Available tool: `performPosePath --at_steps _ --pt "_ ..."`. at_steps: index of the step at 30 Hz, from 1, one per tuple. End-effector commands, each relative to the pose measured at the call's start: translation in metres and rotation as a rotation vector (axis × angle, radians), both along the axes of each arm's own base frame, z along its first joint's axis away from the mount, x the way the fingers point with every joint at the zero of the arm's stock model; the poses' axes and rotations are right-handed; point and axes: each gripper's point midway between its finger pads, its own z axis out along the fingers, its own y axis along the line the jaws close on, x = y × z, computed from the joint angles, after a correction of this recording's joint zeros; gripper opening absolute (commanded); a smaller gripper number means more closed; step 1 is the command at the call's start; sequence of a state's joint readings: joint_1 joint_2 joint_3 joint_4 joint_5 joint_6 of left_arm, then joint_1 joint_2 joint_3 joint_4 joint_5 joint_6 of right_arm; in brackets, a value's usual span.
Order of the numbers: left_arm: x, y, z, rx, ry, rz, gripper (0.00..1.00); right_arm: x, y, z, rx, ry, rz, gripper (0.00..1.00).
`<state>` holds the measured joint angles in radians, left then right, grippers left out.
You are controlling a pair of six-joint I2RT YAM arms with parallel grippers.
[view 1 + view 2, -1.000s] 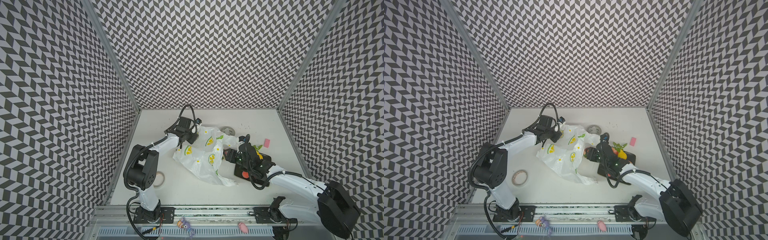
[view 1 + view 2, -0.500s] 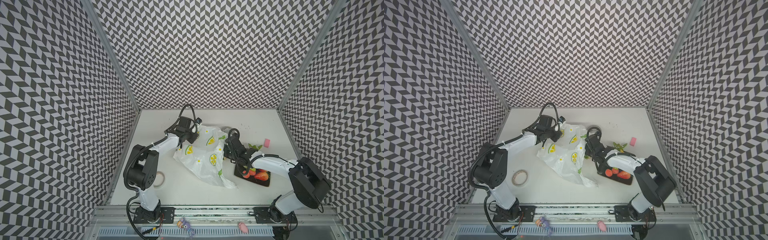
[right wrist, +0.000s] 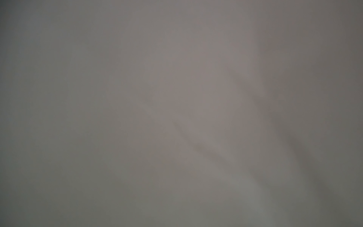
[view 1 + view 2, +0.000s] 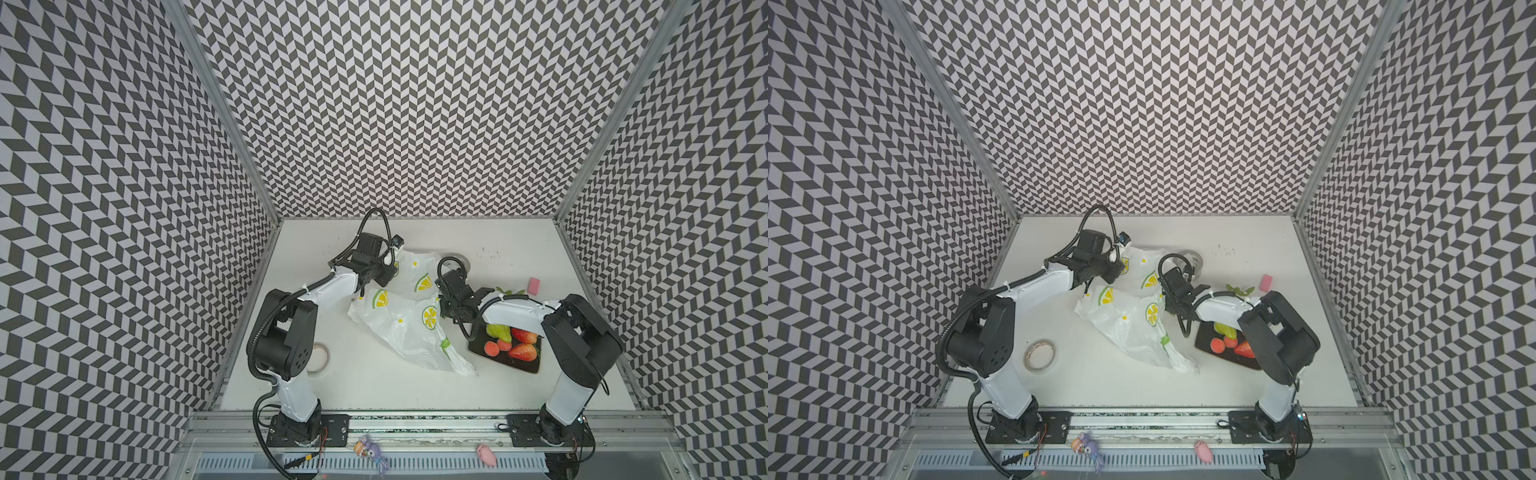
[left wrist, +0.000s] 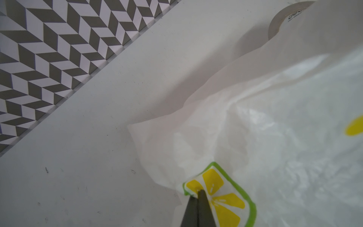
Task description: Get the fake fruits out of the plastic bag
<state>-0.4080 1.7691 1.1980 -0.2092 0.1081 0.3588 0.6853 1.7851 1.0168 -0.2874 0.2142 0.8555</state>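
- Black-and-white chevron walls (image 4: pixel 415 104) close off three sides of the flat white counter (image 4: pixel 374 395). The widest bare stretch lies in front of the bag, toward the arm bases.
- The thin, crinkly white plastic bag (image 4: pixel 407 328), printed with lemon slices, lies slack mid-counter, well apart from every wall.
- The left tool (image 5: pixel 198 193) is clamped on the bag's rear left edge, its tips pinching a lemon print.
- The right tool (image 4: pixel 445 309) sits against the bag's right edge. Its wrist view is only grey blur, so I cannot tell how its jaws stand.
- A flat black tray (image 4: pixel 515 365) lies just right of the bag's front tail.
- The glossy fake fruits (image 4: pixel 523 351) lie on that tray, outside the bag: red strawberries, small red pieces and a yellow-green one.
- A pale tape roll (image 4: pixel 320 359) lies left of the bag, apart from it.
- A small pink block (image 4: pixel 533 285) lies right of the bag, nearer the wall.
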Motion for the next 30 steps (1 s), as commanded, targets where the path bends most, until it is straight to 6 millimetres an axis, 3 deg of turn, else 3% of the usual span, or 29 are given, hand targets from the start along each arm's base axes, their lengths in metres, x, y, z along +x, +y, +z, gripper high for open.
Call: performPosePath --at_steps 1,6,10,18,24,28,30 --pt "0.005 -0.006 0.003 -0.005 -0.025 -0.015 0.00 0.007 -0.003 -0.003 -0.066 -0.013 -0.005 0.64" --pt "0.008 -0.005 0.006 0.000 -0.035 -0.008 0.00 0.008 -0.002 0.002 -0.074 -0.016 -0.001 0.53" --pt "0.015 0.003 0.008 0.004 -0.047 0.031 0.00 0.000 0.000 0.023 -0.055 -0.032 0.018 0.49" --pt "0.036 0.025 0.012 0.005 -0.068 0.142 0.00 -0.065 -0.012 0.056 0.007 -0.007 0.107 0.48" --pt "0.039 0.027 0.016 -0.003 -0.089 0.152 0.00 -0.109 -0.052 0.079 -0.017 0.037 0.066 0.48" --pt "0.041 0.025 0.020 -0.012 -0.102 0.139 0.00 -0.111 -0.090 0.112 -0.039 -0.043 -0.061 0.48" --pt "0.042 0.024 0.021 -0.013 -0.108 0.132 0.00 -0.107 -0.111 0.119 -0.039 -0.049 -0.126 0.48"
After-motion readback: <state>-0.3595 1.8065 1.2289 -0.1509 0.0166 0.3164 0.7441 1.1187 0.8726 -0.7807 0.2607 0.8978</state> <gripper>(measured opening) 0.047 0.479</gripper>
